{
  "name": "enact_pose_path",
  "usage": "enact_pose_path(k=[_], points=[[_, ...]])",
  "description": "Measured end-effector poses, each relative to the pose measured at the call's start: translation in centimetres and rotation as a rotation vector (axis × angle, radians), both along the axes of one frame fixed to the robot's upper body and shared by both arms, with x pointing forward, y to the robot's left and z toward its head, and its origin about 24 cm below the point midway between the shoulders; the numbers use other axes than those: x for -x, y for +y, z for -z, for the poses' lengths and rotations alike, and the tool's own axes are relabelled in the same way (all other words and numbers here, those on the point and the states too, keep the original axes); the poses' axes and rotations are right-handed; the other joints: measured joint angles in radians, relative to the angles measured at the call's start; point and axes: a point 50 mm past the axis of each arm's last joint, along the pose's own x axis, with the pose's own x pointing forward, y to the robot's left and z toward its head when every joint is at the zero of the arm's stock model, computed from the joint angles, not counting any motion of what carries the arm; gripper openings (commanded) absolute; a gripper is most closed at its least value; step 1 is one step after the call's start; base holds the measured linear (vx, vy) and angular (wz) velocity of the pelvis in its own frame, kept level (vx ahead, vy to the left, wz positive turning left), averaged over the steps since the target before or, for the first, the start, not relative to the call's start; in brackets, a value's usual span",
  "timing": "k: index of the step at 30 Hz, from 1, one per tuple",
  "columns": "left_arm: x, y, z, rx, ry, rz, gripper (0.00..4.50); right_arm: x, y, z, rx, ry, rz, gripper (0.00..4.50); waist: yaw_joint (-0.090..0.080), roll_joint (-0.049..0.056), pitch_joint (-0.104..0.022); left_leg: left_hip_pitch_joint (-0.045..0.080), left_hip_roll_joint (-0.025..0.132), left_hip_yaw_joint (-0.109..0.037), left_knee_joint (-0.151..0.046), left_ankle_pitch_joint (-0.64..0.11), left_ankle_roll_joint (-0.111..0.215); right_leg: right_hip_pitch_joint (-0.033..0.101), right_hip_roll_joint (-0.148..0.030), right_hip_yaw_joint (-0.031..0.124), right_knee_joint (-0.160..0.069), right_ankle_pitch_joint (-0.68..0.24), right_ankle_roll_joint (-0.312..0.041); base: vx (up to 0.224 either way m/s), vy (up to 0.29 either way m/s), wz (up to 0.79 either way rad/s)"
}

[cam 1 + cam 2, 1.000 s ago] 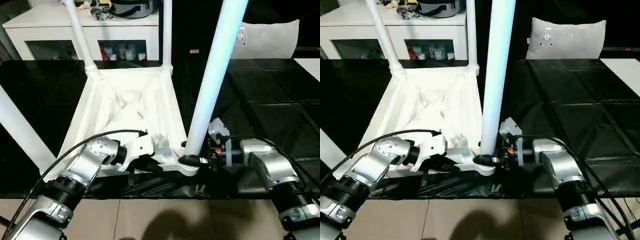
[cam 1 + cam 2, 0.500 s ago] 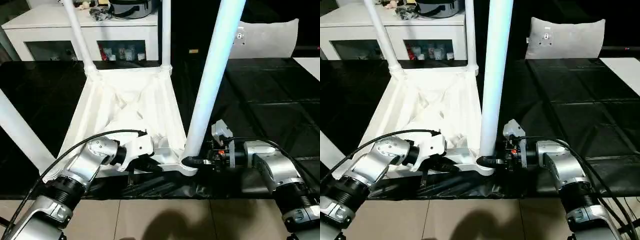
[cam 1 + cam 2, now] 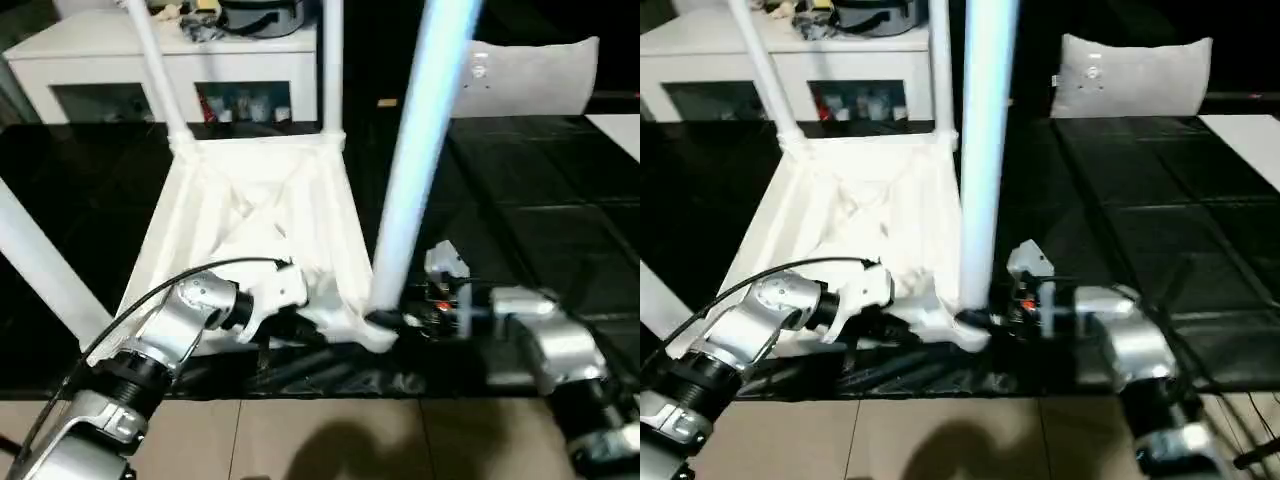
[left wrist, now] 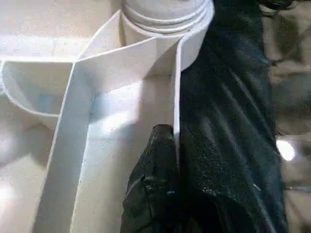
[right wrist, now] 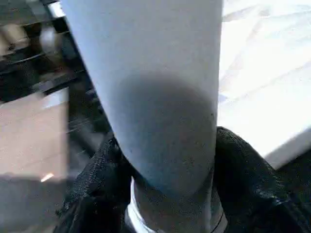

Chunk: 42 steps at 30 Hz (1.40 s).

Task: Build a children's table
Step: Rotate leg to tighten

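The children's table lies upside down on black sheeting, its ribbed top [image 3: 250, 215] facing up. Two legs [image 3: 160, 75] stand in the far corner sockets and another leg [image 3: 40, 265] rises at the near left. The near-right leg [image 3: 415, 170] stands in its front corner socket. My right gripper [image 3: 385, 320] is shut on this leg's base; in the right wrist view black fingers [image 5: 243, 184] press both sides of the leg [image 5: 155, 73]. My left gripper [image 3: 290, 330] is shut on the top's front rim [image 4: 177, 97], with its fingers [image 4: 155, 174] astride the thin wall.
A white low cabinet [image 3: 120, 60] with glass doors stands behind the table. A grey cushion [image 3: 540, 75] lies at the back right. Black sheeting [image 3: 540, 200] covers the work area, and beige floor tiles [image 3: 320, 440] run along the near edge.
My right gripper's fingers have closed in around the base of the near-right leg. The leg's top has swung slightly to the left. The left gripper keeps its hold.
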Motion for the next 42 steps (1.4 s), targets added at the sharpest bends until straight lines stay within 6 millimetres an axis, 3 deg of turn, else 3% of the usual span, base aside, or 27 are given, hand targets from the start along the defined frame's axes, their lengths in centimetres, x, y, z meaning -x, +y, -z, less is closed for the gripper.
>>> enact_pose_path(k=[5,8,9,10,19,26,30,37,42], points=[[-0.6,-2.8,0.2,0.049,0.01,-0.179,0.0,-1.1,0.8,-0.3,0.024,0.012,0.36,2.07,-0.058,0.007,0.003,0.0,-0.001,-0.004,-0.003,0.0,0.0,0.003,0.001,-0.004,-0.017,0.0,0.001,0.0,0.0,0.0],[-0.8,-4.8,0.1,0.072,0.021,-0.264,0.0,-1.0,1.0,-0.4,0.056,-0.01,0.532,2.07,-0.072,0.01,0.002,-0.003,-0.002,-0.004,-0.003,0.0,0.001,0.004,0.001,-0.003,-0.021,0.0,0.001,0.0,0.0,0.0],[-0.8,-5.4,0.1,0.077,0.02,-0.276,0.0,-0.9,0.9,-0.5,0.064,-0.024,0.568,2.42,-0.073,0.012,0.002,-0.005,-0.002,-0.004,-0.003,0.0,0.002,0.004,0.001,-0.003,-0.022,0.001,0.001,0.0,0.0,0.0],[-0.8,-6.0,0.0,0.081,0.014,-0.279,0.0,-0.7,0.7,-0.5,0.062,-0.041,0.605,2.76,-0.072,0.016,0.002,-0.007,-0.002,-0.004,-0.004,-0.001,0.003,0.003,0.001,-0.003,-0.025,0.001,0.003,0.0,0.0,0.0],[-0.8,-5.8,-0.3,0.069,-0.044,-0.236,0.0,0.3,0.5,-0.6,0.043,-0.064,0.617,3.54,-0.067,0.03,0.001,-0.009,-0.003,-0.003,-0.017,-0.002,0.005,-0.001,0.002,-0.002,-0.026,0.005,0.007,0.0,0.0,0.0],[-0.7,-3.9,-0.2,0.059,-0.061,-0.178,0.0,1.8,-1.3,0.2,0.058,-0.043,0.462,4.1,-0.067,0.029,0.003,-0.009,-0.003,-0.003,-0.016,-0.002,0.005,-0.001,0.002,-0.001,-0.026,0.005,0.007,0.0,0.0,0.0],[-0.2,-2.5,-0.1,0.062,-0.061,-0.103,0.0,2.2,-3.0,-0.6,0.051,-0.055,0.349,4.42,-0.065,0.028,0.003,-0.009,-0.003,-0.003,-0.016,-0.003,0.005,-0.002,0.001,-0.001,-0.026,0.005,0.007,0.0,0.0,0.0],[0.4,-0.4,-0.3,0.035,-0.055,0.058,0.0,2.7,-5.4,-1.7,0.1,-0.076,0.13,4.42,-0.036,0.024,0.005,-0.01,-0.003,0.0,-0.015,0.0,0.011,-0.002,0.001,-0.001,-0.025,0.005,0.006,0.0,0.0,0.0],[0.9,0.4,-0.4,0.016,-0.046,0.155,0.0,2.7,-5.5,-2.4,0.076,-0.067,-0.032,4.42,-0.015,0.023,0.005,-0.011,-0.002,0.002,-0.013,0.0,0.012,-0.003,0.001,-0.001,-0.025,0.006,0.005,0.0,0.0,0.0]])
